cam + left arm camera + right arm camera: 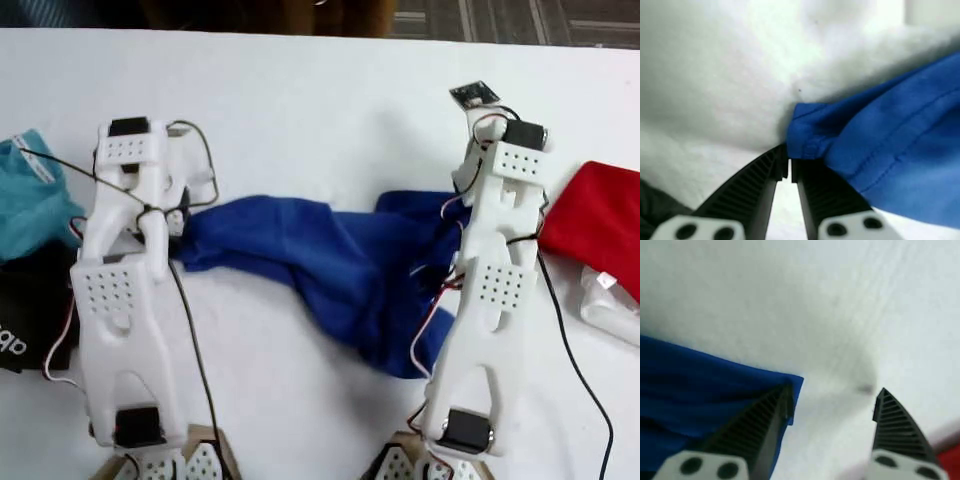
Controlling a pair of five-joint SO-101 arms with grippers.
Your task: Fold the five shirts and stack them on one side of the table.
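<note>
**High view, left to right.** A crumpled teal cloth shirt (30,195) lies at the left edge of the white bench (320,110). A black cloth shirt with white print (30,310) lies just nearer the arm bases, touching it.

The left gripper (789,167) sits at the left end of a royal-blue cloth shirt (320,265). Its fingers (755,185) are drawn narrow, with only a slit between them, and pinch a bunched hem corner of the royal-blue cloth shirt (890,130).

The royal-blue cloth shirt lies at mid-bench between the two arms. Its long axis runs across the bench. The left end tapers to a point at the left gripper, and the body widens and slopes toward the near edge on the right. An upper lobe passes under the right arm.

The right gripper (835,390) has its fingers spread wide. One finger (760,425) rests over the straight edge of the royal-blue cloth shirt (690,385), and the other is above bare bench.

A red cloth shirt (600,220) lies at the right edge. A white cloth item (610,305) lies beside it on the near side.
</note>
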